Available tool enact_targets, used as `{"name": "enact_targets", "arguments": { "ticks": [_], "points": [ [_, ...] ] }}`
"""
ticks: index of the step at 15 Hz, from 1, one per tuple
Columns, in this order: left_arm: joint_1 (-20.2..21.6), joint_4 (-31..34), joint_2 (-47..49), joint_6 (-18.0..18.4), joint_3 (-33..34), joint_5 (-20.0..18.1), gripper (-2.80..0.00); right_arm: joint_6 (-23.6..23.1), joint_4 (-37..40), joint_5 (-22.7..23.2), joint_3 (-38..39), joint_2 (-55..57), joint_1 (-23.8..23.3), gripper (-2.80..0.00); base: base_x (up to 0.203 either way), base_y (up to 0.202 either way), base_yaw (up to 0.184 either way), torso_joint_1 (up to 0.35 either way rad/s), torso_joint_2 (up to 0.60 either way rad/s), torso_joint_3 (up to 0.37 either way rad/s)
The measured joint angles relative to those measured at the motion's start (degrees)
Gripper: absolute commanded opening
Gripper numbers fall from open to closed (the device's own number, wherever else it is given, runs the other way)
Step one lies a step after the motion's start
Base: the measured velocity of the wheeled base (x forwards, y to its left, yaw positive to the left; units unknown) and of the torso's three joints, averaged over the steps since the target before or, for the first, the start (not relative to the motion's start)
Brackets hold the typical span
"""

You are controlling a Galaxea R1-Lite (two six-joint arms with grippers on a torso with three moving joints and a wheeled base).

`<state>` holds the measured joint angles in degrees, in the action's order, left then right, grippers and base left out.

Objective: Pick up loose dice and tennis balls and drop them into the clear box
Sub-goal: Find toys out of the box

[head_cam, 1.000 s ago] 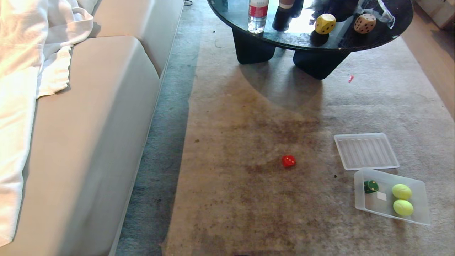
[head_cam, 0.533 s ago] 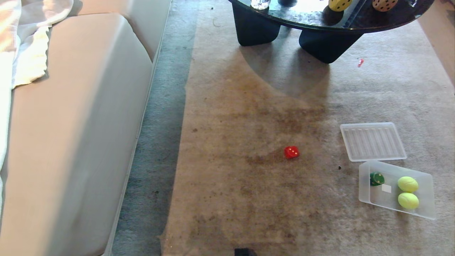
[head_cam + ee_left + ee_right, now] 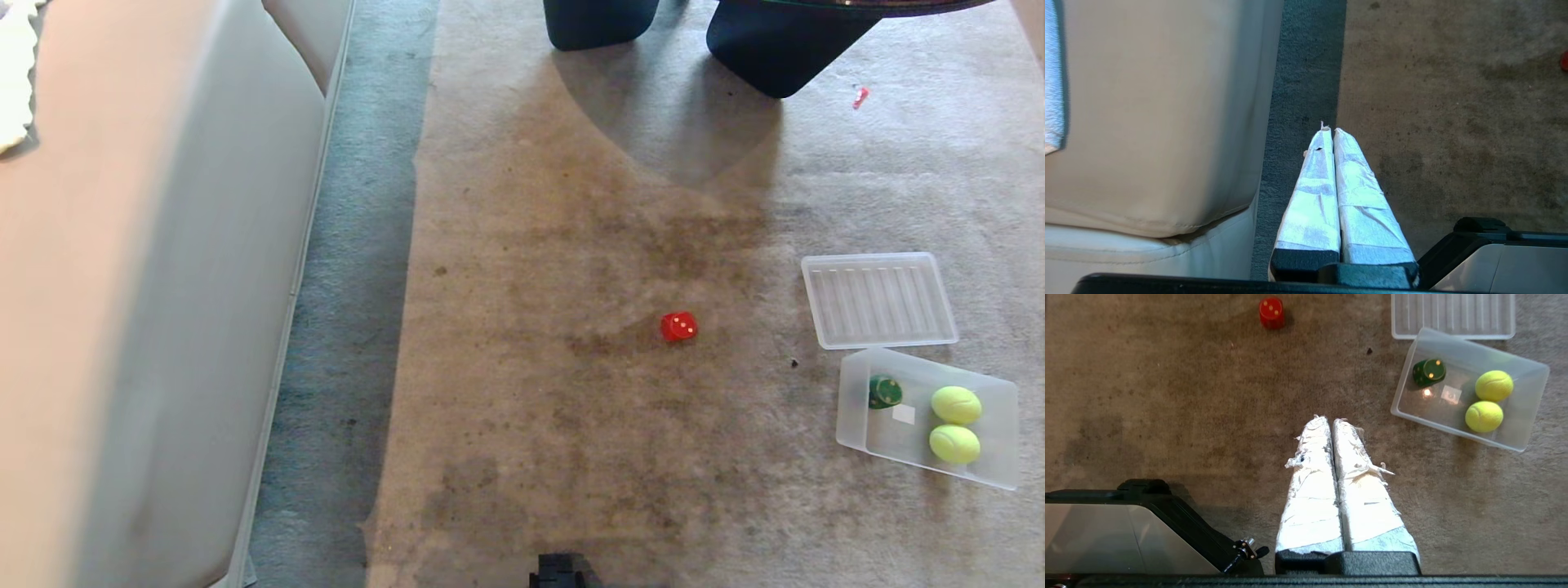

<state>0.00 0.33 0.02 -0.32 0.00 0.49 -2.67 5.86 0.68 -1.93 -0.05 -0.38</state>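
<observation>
We have the red die [image 3: 678, 327] loose on the rug [image 3: 571, 457], well apart from the clear box [image 3: 1006, 433], which already holds the green die [image 3: 885, 391] and two tennis balls [image 3: 956, 404]. The ribbed lid [image 3: 878, 299] lies just beside the box. Both hands are pressed shut and empty: the left hand [image 3: 1329, 130] hangs over the rug's edge near the sofa [image 3: 1159, 122], the right hand [image 3: 1327, 420] above bare rug between die and box. We judge the red die is our next target. We should spread the right hand wide before descending, square its fingers to two flat faces, and press gently into the pile so the die doesn't roll.
</observation>
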Motion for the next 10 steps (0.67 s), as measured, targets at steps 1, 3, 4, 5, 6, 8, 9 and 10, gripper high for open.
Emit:
{"name": "enact_targets", "arguments": {
  "ticks": [1, 3, 4, 5, 6, 8, 9, 10],
  "points": [
    [0.0, 0.0, 0.0, 0.0, 0.0, 0.0, -2.8, 0.0, 0.0, 0.0, 0.0, 0.0, 0.0, -2.8, 0.0, 0.0, 0.0, 0.002, 0.0, -0.198],
    [0.0, 0.0, 0.0, 0.0, 0.0, 0.0, -2.8, 0.0, 0.0, 0.0, 0.0, 0.0, 0.0, -2.8, 0.0, 0.0, 0.0, 0.0, 0.01, -0.194],
    [0.0, 0.0, 0.0, 0.0, 0.0, 0.0, -2.8, 0.0, 0.0, 0.0, 0.0, 0.0, 0.0, -2.8, 0.0, 0.0, 0.0, 0.002, 0.0, -0.198],
    [0.0, 0.0, 0.0, 0.0, 0.0, 0.0, -2.8, 0.0, 0.0, 0.0, 0.0, 0.0, 0.0, -2.8, 0.0, 0.0, 0.0, 0.004, 0.0, -0.194],
    [0.0, 0.0, 0.0, 0.0, 0.0, 0.0, -2.8, 0.0, 0.0, 0.0, 0.0, 0.0, 0.0, -2.8, 0.0, 0.0, 0.0, 0.002, 0.0, -0.194],
    [0.0, 0.0, 0.0, -0.1, 0.0, 0.0, -2.8, 0.0, 0.0, 0.0, 0.0, 0.1, 0.0, -2.8, 0.0, 0.0, 0.0, 0.003, 0.0, -0.2],
    [0.0, 0.0, 0.0, -0.1, 0.0, 0.0, -2.8, 0.0, 0.0, 0.0, 0.0, 0.1, 0.0, -2.8, 0.0, 0.0, 0.0, 0.002, 0.0, -0.206],
    [0.0, 0.0, 0.0, -0.1, 0.0, 0.0, -2.8, 0.0, 0.0, 0.0, 0.0, 0.1, 0.0, -2.8, 0.0, 0.0, 0.0, 0.001, 0.0, -0.204]
  ]
}}
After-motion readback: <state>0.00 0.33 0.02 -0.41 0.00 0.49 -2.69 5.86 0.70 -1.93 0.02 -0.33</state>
